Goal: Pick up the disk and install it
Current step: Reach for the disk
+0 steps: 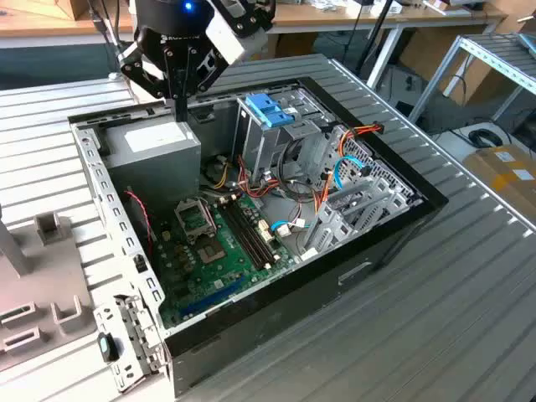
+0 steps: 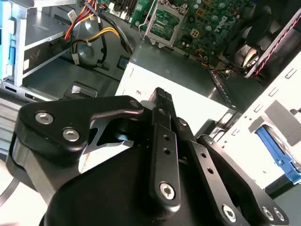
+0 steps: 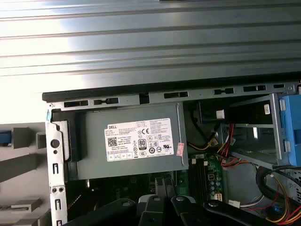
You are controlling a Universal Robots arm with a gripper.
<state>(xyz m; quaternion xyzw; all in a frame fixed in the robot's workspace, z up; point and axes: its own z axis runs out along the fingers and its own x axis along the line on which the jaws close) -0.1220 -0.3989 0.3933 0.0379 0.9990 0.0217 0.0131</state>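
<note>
Slatted metal bench (image 1: 435,293), claw (image 1: 179,114) closed empty above grey box (image 1: 155,151), disk (image 2: 278,156) apart outside case (image 1: 276,311)

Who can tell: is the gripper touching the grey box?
Cannot tell. In the exterior view the gripper ends over the grey box; neither it nor the second wrist view shows contact or a gap plainly.

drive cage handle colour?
Bright blue; the drive cage handle shows best in the exterior view.

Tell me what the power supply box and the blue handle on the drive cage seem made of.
Power supply box: likely sheet metal, dull grey, crisp folded edges. Blue handle: probably moulded plastic, even bright colour, soft sheen.
</note>
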